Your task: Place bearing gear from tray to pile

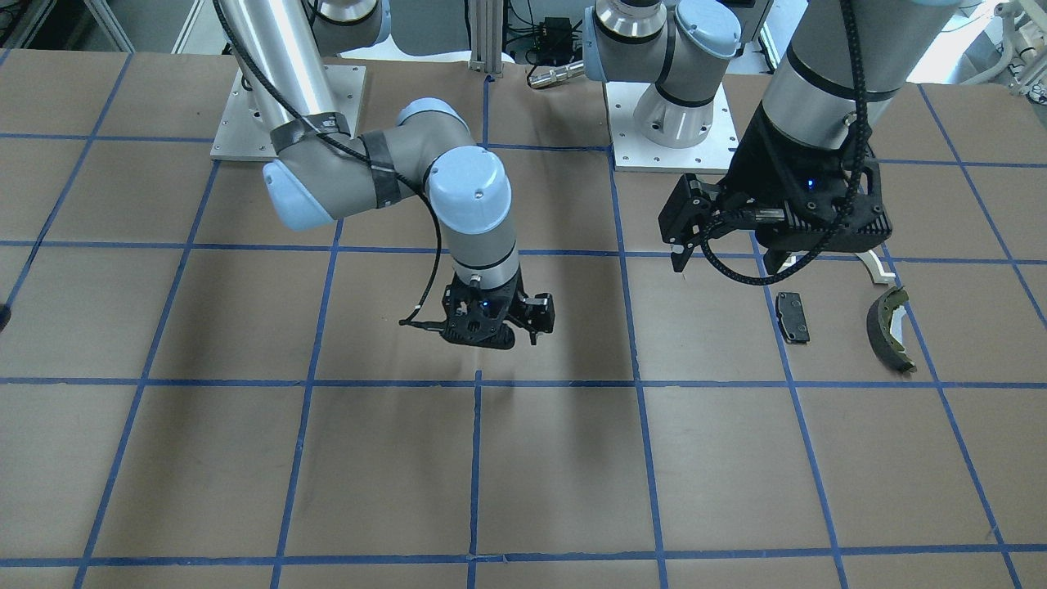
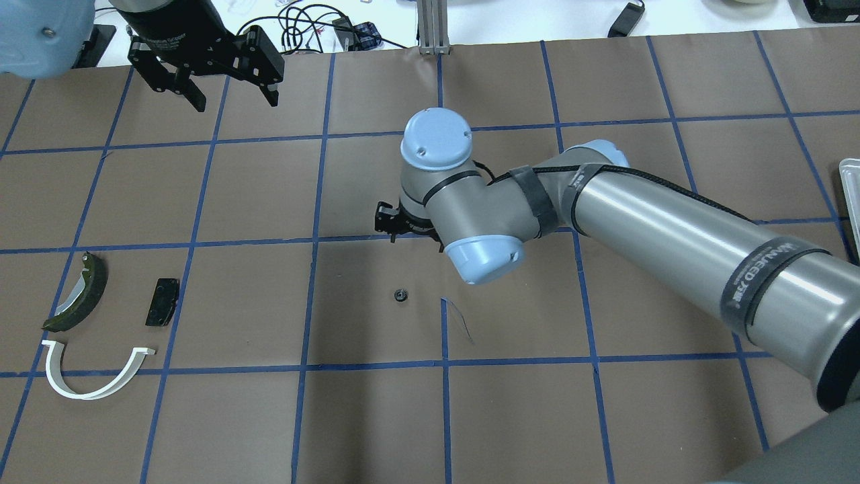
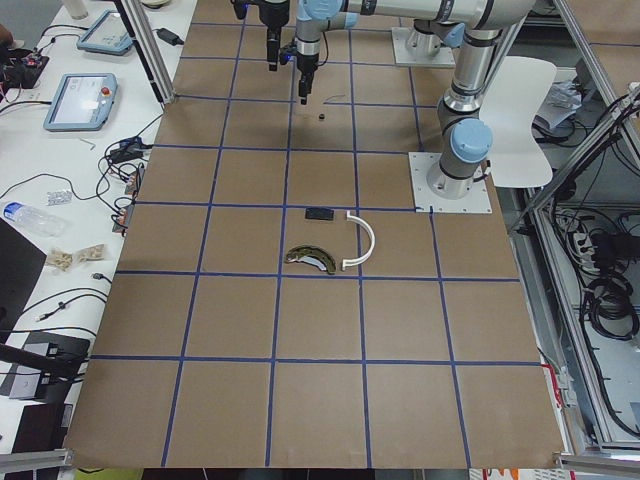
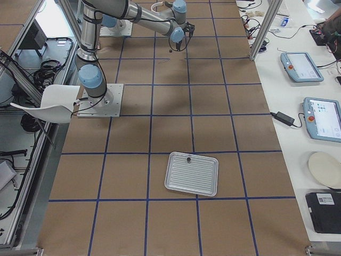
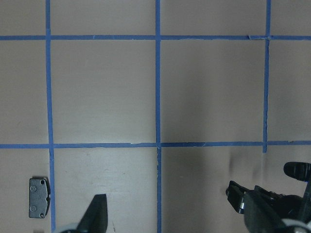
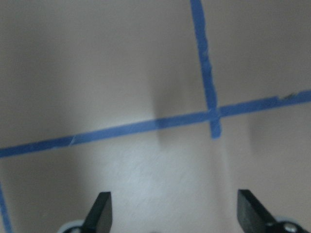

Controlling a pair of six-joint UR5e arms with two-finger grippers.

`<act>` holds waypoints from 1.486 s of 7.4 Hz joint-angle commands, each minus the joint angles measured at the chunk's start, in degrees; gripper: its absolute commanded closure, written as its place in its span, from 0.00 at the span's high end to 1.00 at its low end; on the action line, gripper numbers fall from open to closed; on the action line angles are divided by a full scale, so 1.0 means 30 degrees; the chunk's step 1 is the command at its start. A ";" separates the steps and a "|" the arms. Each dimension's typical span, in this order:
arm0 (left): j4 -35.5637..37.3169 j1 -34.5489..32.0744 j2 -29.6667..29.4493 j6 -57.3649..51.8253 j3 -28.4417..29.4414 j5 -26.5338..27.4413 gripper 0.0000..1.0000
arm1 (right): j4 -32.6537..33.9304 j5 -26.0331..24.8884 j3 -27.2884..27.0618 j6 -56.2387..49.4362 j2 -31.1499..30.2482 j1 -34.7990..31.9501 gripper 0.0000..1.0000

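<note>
Well, start with the bearing gear (image 2: pixel 401 294): tiny, round, dark, lying flat on the brown table (image 2: pixel 376 417) near the middle, out of the tray (image 4: pixel 197 178) and well apart from the pile (image 2: pixel 162 302). Looks hard and stiff, likely metal, so maybe a bit heavy for its size and not easy to break. Probably smooth too, so could slip or roll away. Best to come straight down and pinch across the outer rim, fingers low to the paper.

Close by, higher up and not touching: the right gripper (image 6: pixel 173 199), jaws wide apart, holding nothing. Farther off, toward the robot's left, the pile's parts: a black pad (image 2: pixel 161 306), a dark curved shoe (image 2: pixel 96 286), a thin white arc (image 2: pixel 84 395), near each other. Between gear and pile, just brown paper and blue tape lines (image 2: pixel 313 282). Farther still, up high, the left gripper (image 2: pixel 235 101), jaws open too, empty. Might bump the fat right arm (image 2: pixel 638 222) when reaching in. Farthest, at the robot's right end, the ribbed tray.
</note>
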State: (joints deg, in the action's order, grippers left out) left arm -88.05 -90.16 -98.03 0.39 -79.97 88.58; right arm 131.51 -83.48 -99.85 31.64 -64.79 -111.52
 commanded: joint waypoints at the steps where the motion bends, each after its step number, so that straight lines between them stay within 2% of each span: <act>1: 0.1243 -0.0672 -0.0778 0.0250 -0.1430 -0.0024 1.00 | -0.1382 -0.0091 0.0265 -0.7171 -0.0112 0.4398 1.00; 3: 0.4401 -0.1815 -0.2356 0.1063 -0.4264 -0.0227 1.00 | -0.3134 -0.0324 0.0410 -1.2888 -0.1132 0.7655 1.00; 4: 0.6303 -0.3213 -0.2886 0.2056 -0.5991 -0.0258 1.00 | -0.3434 -0.1660 0.0498 -1.6312 -0.1631 0.9179 1.00; 5: 0.9425 -0.4329 -0.3558 0.3893 -0.7604 -0.0258 1.00 | -0.4511 -0.2051 0.0528 -1.8928 -0.2187 1.0992 1.00; 6: 1.1168 -0.4601 -0.4058 0.4898 -0.9012 -0.0258 1.00 | -0.5101 -0.2606 0.0529 -2.2551 -0.2860 1.2866 1.00; 8: 1.3284 -0.4955 -0.4151 0.5143 -1.1243 -0.0229 1.00 | -0.4875 -0.2524 0.0529 -3.0021 -0.2955 1.7084 1.00; 10: 1.3499 -0.5304 -0.4238 0.5492 -1.1634 -0.0258 1.00 | -0.4698 -0.2379 0.0470 -3.6297 -0.2576 2.0457 1.00; 11: 1.3471 -0.5626 -0.4413 0.5523 -1.1663 -0.0229 1.00 | -0.4291 -0.2377 0.0702 -3.7806 -0.2168 2.1314 1.00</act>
State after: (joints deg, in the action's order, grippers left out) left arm -47.88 -105.98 -110.79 16.63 -114.55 87.81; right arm 117.61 -90.79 -98.22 -73.29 -72.54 -52.29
